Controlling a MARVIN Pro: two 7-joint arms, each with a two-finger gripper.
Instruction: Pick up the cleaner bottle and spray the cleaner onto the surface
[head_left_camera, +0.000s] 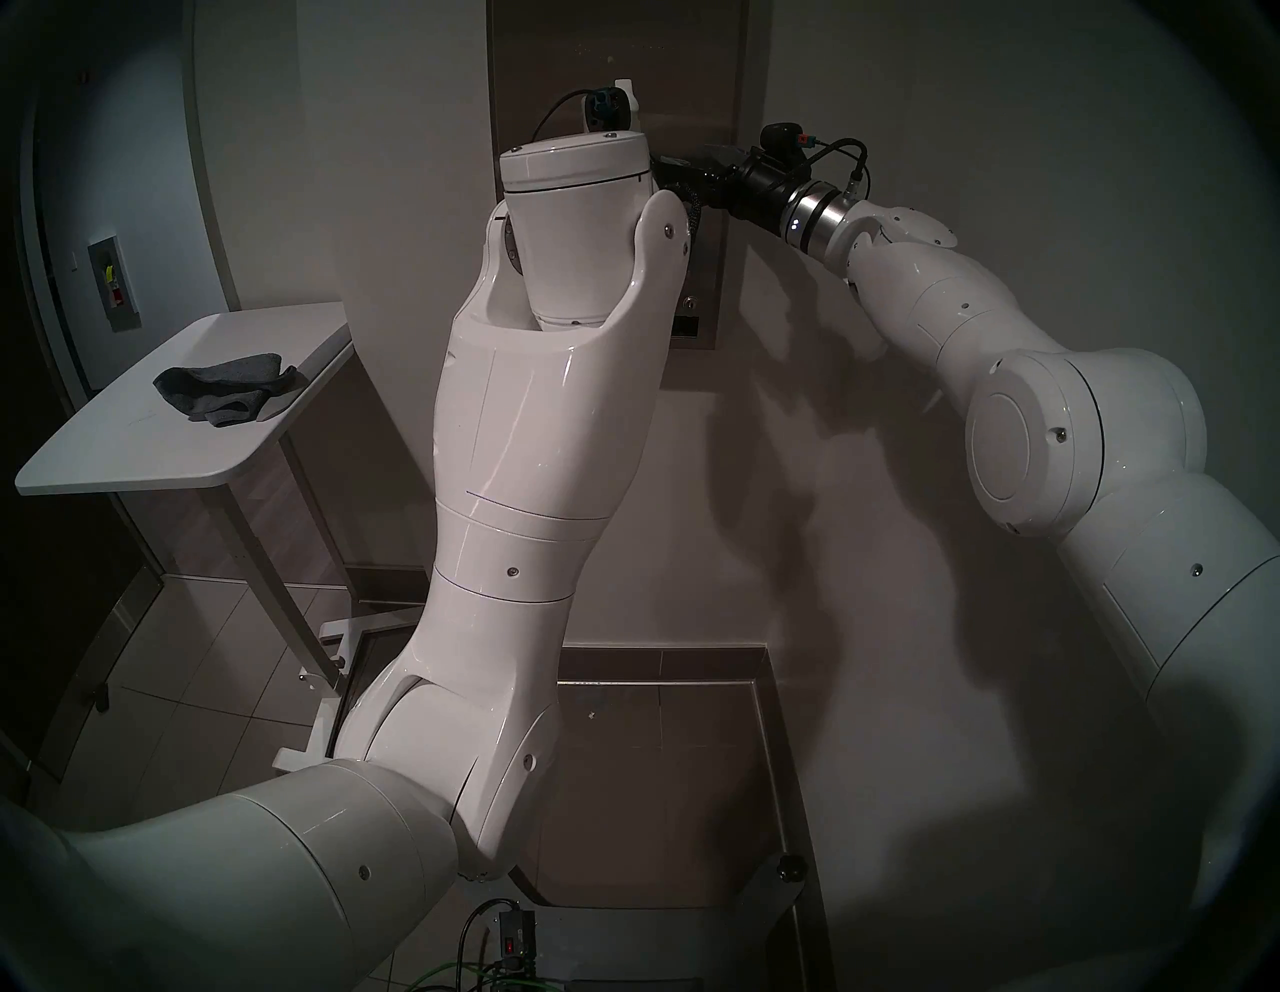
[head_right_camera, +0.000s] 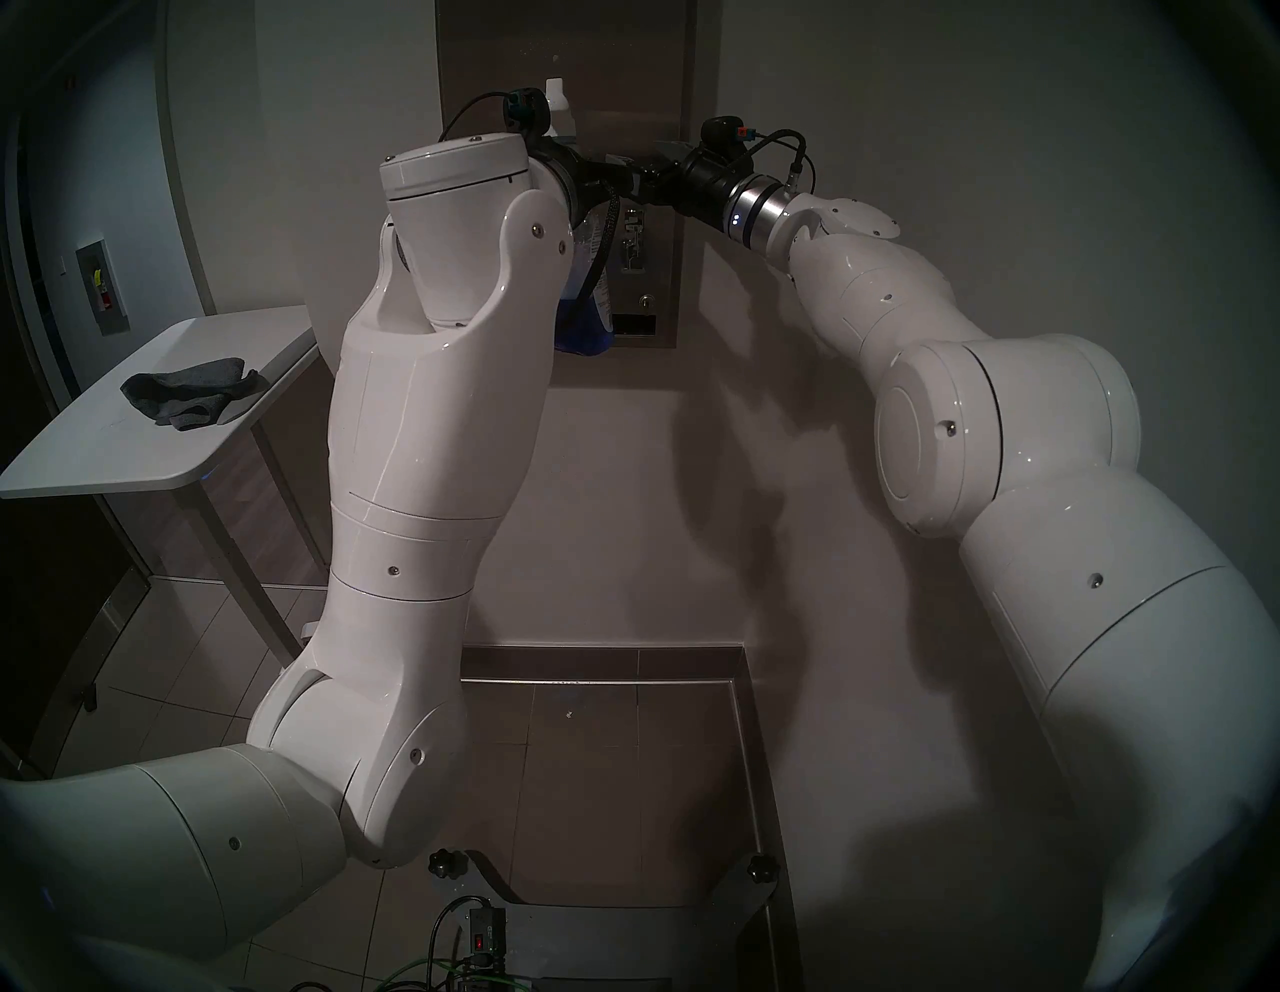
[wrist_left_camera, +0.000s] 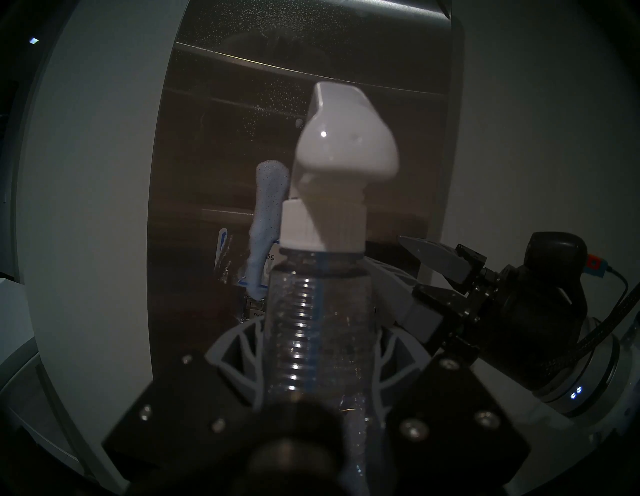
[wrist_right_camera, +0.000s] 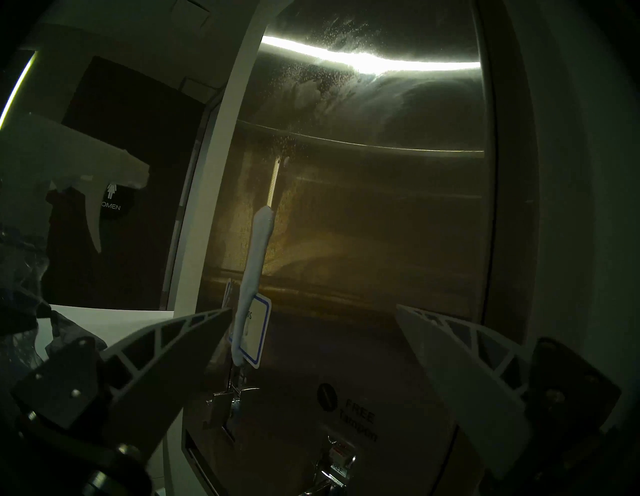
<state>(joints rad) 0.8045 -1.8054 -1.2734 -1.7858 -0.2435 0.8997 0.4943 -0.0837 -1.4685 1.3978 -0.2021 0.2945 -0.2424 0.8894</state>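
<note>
Clear plastic cleaner bottle (wrist_left_camera: 311, 332), white trigger head, ribbed neck clenched in left gripper (wrist_left_camera: 313, 350); light, slippery, thin-walled; right gripper (wrist_right_camera: 313, 329) spread, empty.

Dim room: white wall (head_left_camera: 900, 485), tiled floor (head_left_camera: 208, 679), white side table (head_left_camera: 173, 443) bearing a dark cloth (head_left_camera: 225, 391).

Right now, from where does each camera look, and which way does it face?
Head views: from above, facing the steel dispenser; both arms show.
Left wrist: behind the left gripper, shut on the cleaner bottle, facing the dispenser.
Right wrist: behind the open right gripper, facing the dispenser.
Both wrist views share the foam streak.
</note>
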